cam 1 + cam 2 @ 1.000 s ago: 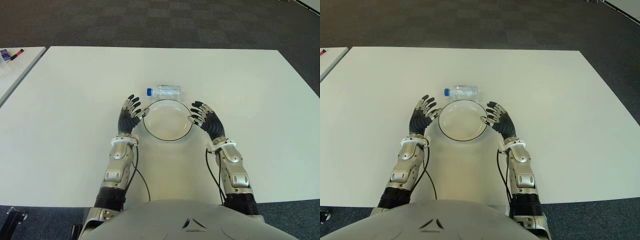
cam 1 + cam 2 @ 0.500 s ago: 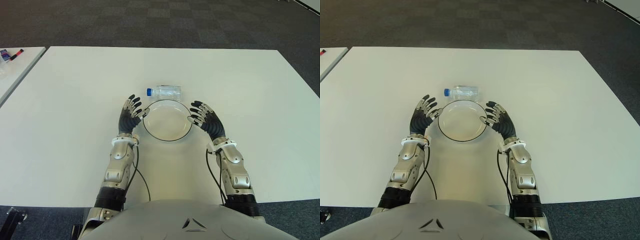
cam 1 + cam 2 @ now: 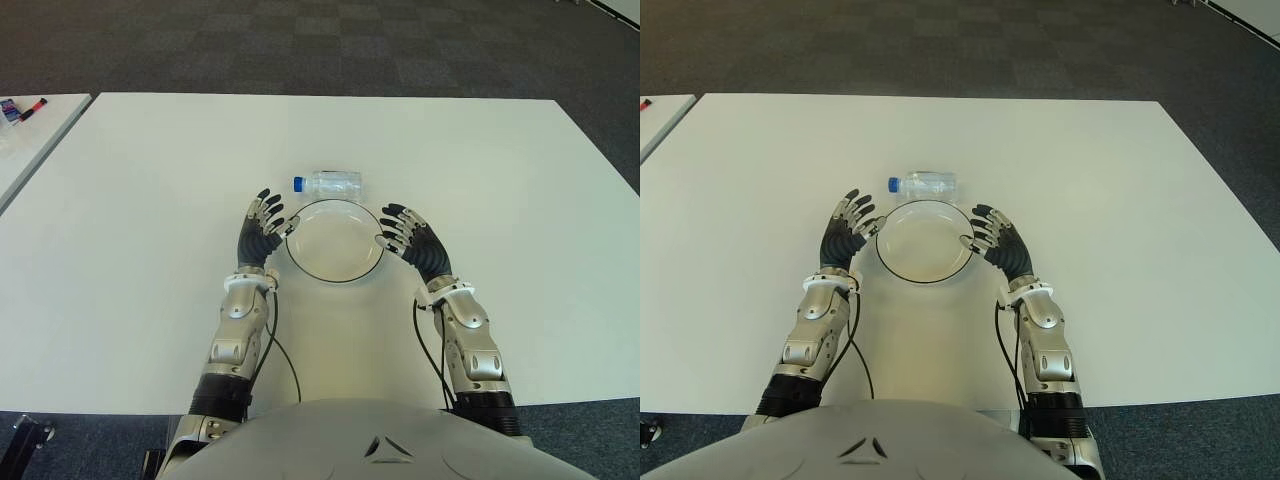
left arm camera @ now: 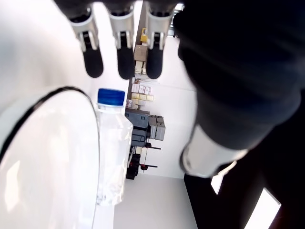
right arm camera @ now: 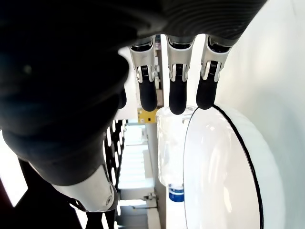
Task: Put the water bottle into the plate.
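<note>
Left eye view shows you the water bottle lying on its side on the white table, just behind the plate, perhaps touching its rim, blue cap toward the robot's left. Your left hand and right hand flank the plate, fingers extended and relaxed, holding nothing.

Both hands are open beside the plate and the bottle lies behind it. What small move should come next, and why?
Probably the right hand should reach forward toward the clear plastic water bottle with a blue cap. The bottle lies on its side on the white table, just beyond the white round plate with a dark rim, ungrasped. The left hand is open too, left of the plate.
</note>
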{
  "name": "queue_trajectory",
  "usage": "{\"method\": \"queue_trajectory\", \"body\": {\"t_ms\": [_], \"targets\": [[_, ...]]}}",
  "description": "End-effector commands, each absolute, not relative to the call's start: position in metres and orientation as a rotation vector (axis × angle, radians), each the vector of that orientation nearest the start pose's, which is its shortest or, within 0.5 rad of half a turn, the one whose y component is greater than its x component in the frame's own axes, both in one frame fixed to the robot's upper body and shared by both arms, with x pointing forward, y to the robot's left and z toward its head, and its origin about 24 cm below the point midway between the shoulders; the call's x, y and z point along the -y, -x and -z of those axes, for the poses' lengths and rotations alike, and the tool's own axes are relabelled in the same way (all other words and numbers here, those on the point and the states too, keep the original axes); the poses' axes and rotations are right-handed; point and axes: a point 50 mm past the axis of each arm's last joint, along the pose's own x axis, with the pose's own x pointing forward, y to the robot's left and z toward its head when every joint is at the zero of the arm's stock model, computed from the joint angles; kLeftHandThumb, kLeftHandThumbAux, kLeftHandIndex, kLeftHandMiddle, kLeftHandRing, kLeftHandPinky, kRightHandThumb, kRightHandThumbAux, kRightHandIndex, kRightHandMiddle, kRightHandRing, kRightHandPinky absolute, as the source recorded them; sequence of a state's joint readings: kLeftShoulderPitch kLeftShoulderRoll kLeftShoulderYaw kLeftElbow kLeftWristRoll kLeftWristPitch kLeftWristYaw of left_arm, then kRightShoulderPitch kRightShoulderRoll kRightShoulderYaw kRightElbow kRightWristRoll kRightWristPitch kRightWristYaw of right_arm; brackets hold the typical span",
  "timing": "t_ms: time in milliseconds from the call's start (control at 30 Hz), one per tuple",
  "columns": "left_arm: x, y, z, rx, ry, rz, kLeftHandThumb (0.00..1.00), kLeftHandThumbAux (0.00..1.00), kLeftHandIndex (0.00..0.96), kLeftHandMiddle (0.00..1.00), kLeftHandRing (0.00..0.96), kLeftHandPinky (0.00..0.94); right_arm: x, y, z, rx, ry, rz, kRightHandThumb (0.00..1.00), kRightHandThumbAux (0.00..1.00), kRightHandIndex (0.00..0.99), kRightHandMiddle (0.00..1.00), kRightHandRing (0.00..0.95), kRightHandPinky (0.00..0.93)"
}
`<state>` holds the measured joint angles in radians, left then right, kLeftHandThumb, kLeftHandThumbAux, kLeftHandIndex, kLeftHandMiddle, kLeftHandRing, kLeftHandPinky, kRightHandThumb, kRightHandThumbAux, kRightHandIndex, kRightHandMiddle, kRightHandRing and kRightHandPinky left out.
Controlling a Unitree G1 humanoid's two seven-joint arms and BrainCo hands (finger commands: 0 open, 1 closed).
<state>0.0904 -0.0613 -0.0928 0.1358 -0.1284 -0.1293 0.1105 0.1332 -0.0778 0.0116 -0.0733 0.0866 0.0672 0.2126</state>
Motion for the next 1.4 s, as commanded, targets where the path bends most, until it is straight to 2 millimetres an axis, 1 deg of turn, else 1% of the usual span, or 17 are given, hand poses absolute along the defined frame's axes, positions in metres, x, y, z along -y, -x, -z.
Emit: {"method": "queue_trajectory", "body": {"t_ms": [33,367,767,933,1167,1333,1400], "targets": [[-0.11,-0.231,-0.001,-0.117,0.256,-0.071,0.226,0.862,0.114,0.175,0.176,0.207,0.159,-0.222,-0.019,-0.153,-0.049,-0.197,0.17,0.837,0.159,0.18,0.179,0.214],[-0.11,-0.232,-0.002,-0.109,0.257,-0.074,0.232,0.841,0.107,0.181,0.185,0.222,0.157,-0.22,-0.019,-0.173,-0.078,-0.217,0.178,0.836,0.157,0.179,0.178,0.214],[-0.111,-0.233,-0.002,-0.098,0.249,-0.083,0.265,0.821,0.118,0.214,0.211,0.237,0.151,-0.218,-0.021,-0.167,-0.085,-0.25,0.163,0.843,0.15,0.175,0.175,0.207],[-0.111,-0.233,-0.003,-0.097,0.246,-0.087,0.271,0.82,0.119,0.216,0.211,0.233,0.155,-0.226,-0.024,-0.162,-0.073,-0.242,0.196,0.832,0.138,0.168,0.169,0.203],[-0.112,-0.233,-0.003,-0.1,0.246,-0.094,0.275,0.814,0.112,0.212,0.208,0.234,0.155,-0.234,-0.025,-0.154,-0.072,-0.235,0.237,0.809,0.134,0.174,0.17,0.21],[-0.113,-0.232,-0.002,-0.104,0.246,-0.096,0.288,0.808,0.108,0.21,0.207,0.234,0.153,-0.258,-0.015,-0.162,-0.054,-0.219,0.222,0.825,0.136,0.178,0.176,0.214],[-0.113,-0.232,-0.002,-0.105,0.245,-0.096,0.292,0.806,0.108,0.21,0.207,0.235,0.152,-0.263,-0.013,-0.162,-0.046,-0.214,0.214,0.83,0.137,0.178,0.178,0.215]]}}
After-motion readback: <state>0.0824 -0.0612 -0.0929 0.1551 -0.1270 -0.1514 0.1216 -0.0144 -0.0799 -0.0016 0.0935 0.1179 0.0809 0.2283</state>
